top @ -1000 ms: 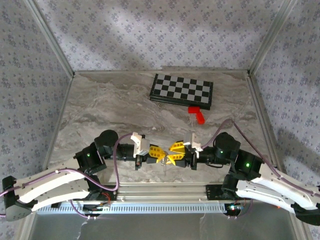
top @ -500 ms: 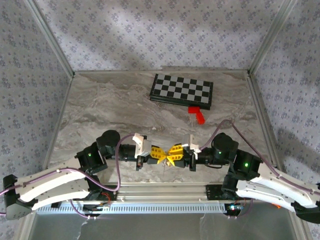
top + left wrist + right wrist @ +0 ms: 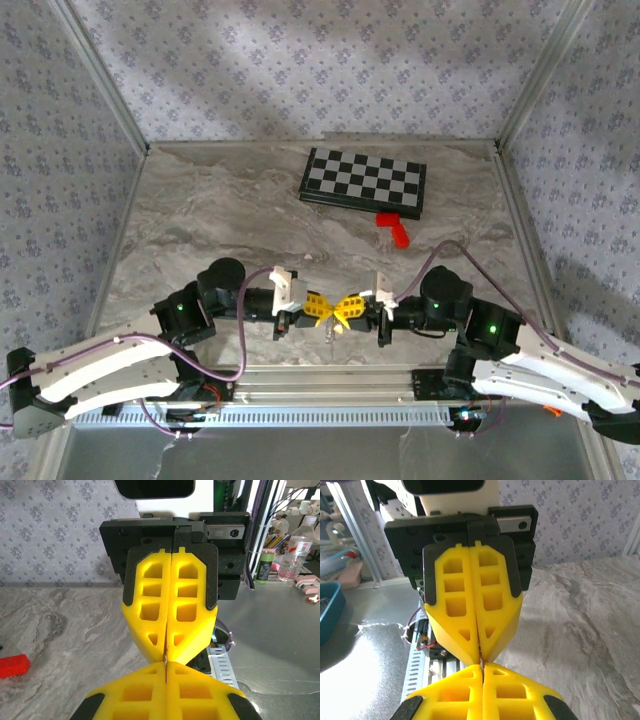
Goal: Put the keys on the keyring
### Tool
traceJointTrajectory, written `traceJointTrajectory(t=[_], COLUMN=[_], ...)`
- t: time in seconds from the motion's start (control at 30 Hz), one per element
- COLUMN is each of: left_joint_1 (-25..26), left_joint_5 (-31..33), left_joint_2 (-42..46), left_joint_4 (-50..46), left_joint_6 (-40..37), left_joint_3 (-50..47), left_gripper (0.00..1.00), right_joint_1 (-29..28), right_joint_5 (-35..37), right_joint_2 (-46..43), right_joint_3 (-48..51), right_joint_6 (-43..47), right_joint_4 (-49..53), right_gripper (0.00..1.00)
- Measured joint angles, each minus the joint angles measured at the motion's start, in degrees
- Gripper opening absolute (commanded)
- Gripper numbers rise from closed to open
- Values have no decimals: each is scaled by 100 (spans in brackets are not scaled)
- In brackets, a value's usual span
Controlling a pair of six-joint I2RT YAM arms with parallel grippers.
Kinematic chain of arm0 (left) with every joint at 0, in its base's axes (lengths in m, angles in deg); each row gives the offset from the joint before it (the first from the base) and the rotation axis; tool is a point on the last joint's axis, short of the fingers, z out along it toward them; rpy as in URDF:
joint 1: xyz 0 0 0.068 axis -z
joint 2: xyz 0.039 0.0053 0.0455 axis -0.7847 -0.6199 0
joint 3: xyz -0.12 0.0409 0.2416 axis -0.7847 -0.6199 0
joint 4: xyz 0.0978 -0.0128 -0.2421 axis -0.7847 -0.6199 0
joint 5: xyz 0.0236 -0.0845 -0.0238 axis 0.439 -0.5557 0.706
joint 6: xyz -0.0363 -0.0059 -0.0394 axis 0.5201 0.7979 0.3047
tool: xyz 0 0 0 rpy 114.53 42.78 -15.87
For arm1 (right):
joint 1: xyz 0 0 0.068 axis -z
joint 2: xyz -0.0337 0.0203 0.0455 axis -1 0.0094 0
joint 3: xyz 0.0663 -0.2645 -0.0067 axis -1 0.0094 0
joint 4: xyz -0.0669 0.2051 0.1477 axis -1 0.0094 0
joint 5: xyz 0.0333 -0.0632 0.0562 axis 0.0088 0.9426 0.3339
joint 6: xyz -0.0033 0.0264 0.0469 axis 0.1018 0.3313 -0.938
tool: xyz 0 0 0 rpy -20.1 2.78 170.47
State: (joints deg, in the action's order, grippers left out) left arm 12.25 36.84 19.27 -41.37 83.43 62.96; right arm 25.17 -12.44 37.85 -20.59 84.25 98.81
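My two grippers meet tip to tip high above the table's near part. The left gripper (image 3: pixel 327 309) (image 3: pixel 165 666) is shut, its yellow pads pressed together on a thin silvery metal sliver (image 3: pixel 165 658). The right gripper (image 3: pixel 341 310) (image 3: pixel 482 667) faces it, also shut on the same sliver (image 3: pixel 481 661). Seen from above, a thin pale loop, the keyring (image 3: pixel 328 334), hangs edge-on below the touching tips. The pads hide the rest of it. I cannot make out the keys among the yellow pads.
A folded chessboard (image 3: pixel 364 181) lies at the back of the marble table, with a red block (image 3: pixel 397 229) in front of it. The metal rail (image 3: pixel 330 385) runs along the table's near edge. Patterned walls close in three sides.
The right gripper has moved left and closed its jaws against the left gripper's tips. The left gripper has edged right and stayed shut.
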Motion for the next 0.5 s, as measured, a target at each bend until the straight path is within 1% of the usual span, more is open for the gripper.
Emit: traceJointTrajectory(t=[0.07, 0.13, 0.3, 0.4, 0.5], left_joint_1=[22, 37, 46, 46, 46], left_joint_5=[96, 190, 409, 505, 522], left_joint_2=[-52, -111, -243, -382, -531], left_joint_4=[-142, -310, -809, -1054, -1231], left_joint_6=[-55, -125, -308, -411, -472], left_joint_3=[96, 210, 551, 726, 820], left_gripper=[7, 10, 14, 15, 19], right_joint_1=[-15, -33, -138, -304, -439], right_joint_5=[90, 188, 448, 557, 675], right_joint_2=[2, 4, 42, 131, 282], right_joint_3=[-59, -127, -313, -385, -437], right_joint_6=[52, 85, 201, 278, 358], right_joint_4=[120, 249, 697, 881, 1003], right_gripper=[0, 0, 0, 0, 0])
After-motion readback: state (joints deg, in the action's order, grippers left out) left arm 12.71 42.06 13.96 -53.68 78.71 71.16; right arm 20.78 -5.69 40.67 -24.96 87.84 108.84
